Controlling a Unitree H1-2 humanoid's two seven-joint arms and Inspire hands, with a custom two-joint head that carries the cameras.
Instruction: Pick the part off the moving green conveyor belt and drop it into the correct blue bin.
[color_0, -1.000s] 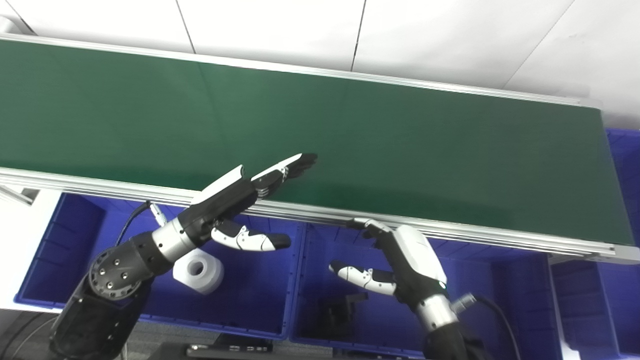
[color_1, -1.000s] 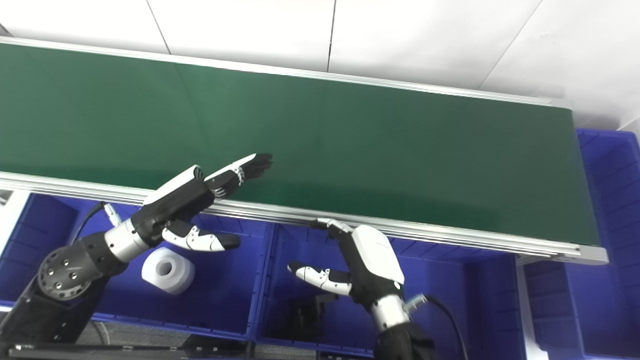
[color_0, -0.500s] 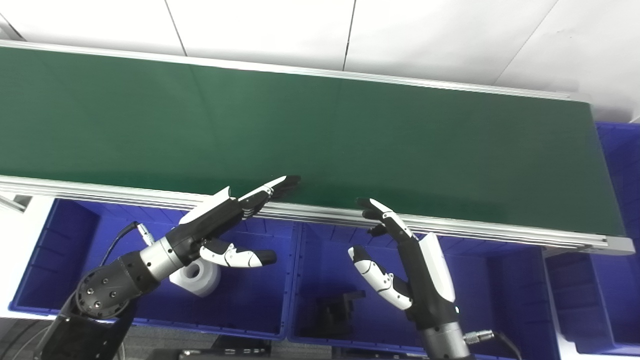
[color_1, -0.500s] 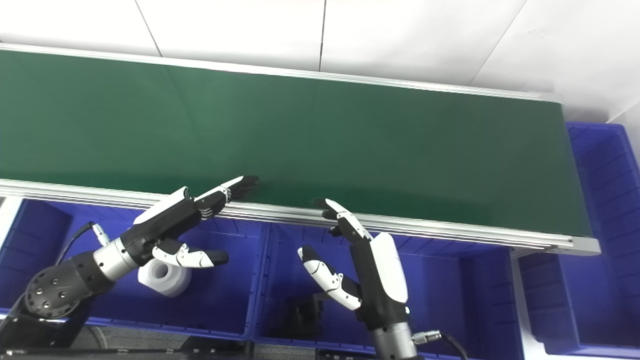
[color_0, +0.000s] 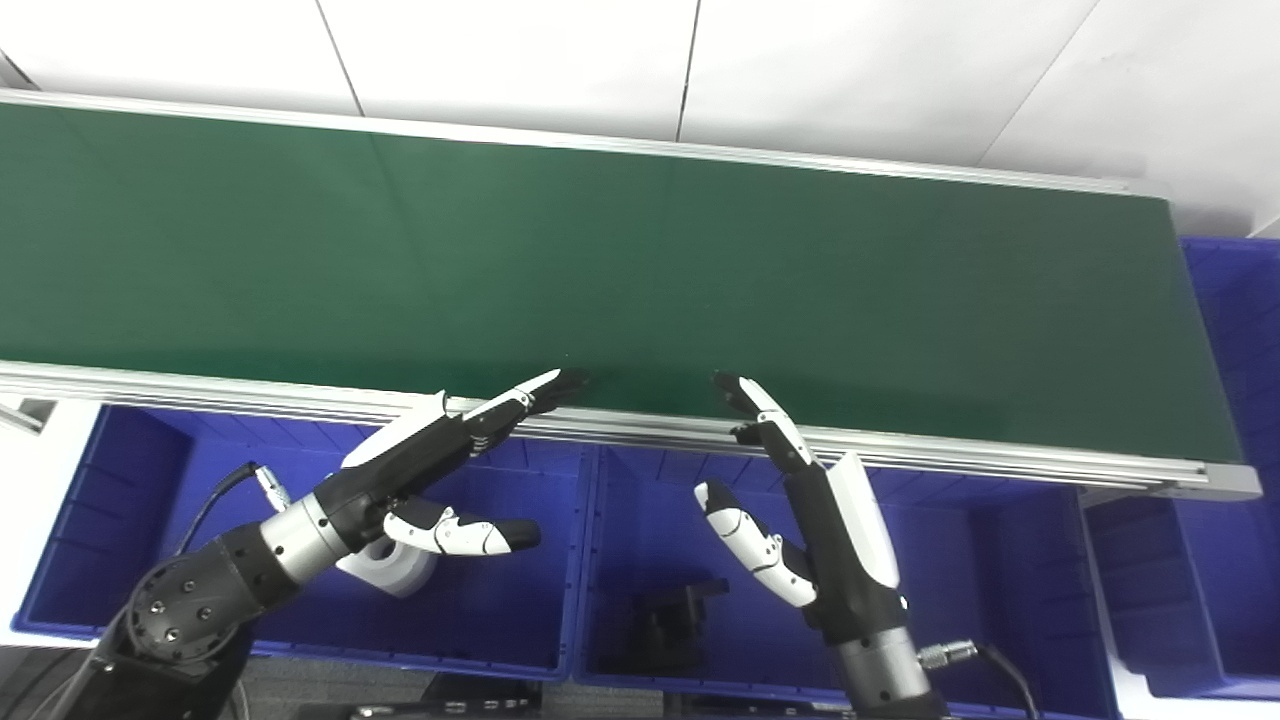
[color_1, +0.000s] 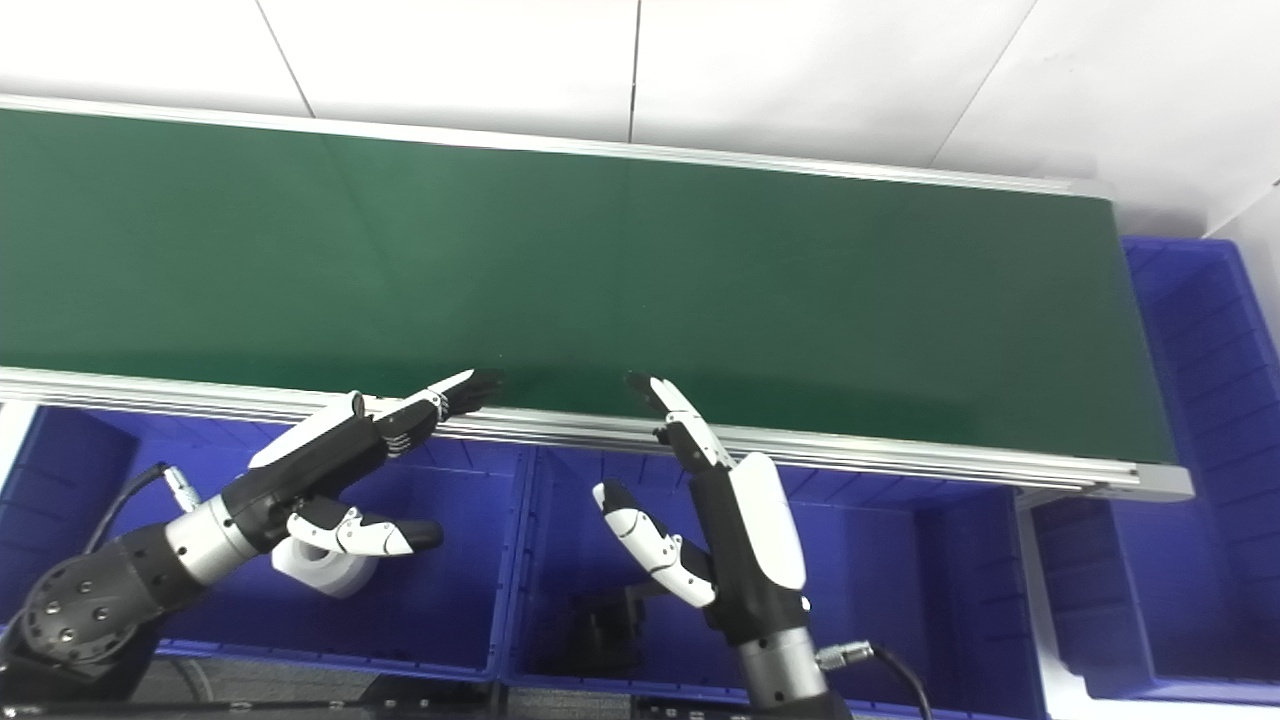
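Note:
The green conveyor belt (color_0: 640, 260) runs across the view with no part on it. My left hand (color_0: 440, 460) is open, fingers stretched flat, their tips over the belt's near rail. My right hand (color_0: 810, 510) is open too, fingers pointing up over the rail, thumb spread to the left. A white cylindrical part (color_0: 385, 570) with a centre hole lies in the left blue bin (color_0: 150, 530), partly behind my left arm. A black part (color_0: 670, 620) lies in the middle blue bin (color_0: 990, 560). Neither hand holds anything.
The belt's aluminium near rail (color_0: 950, 450) separates the belt from the bins below it. Another blue bin (color_0: 1235, 330) stands past the belt's right end. A white wall (color_0: 700, 70) backs the conveyor.
The camera has shifted a little. My left hand has drawn back and down from over the belt to the rail. My right hand has straightened its fingers and risen to the rail.

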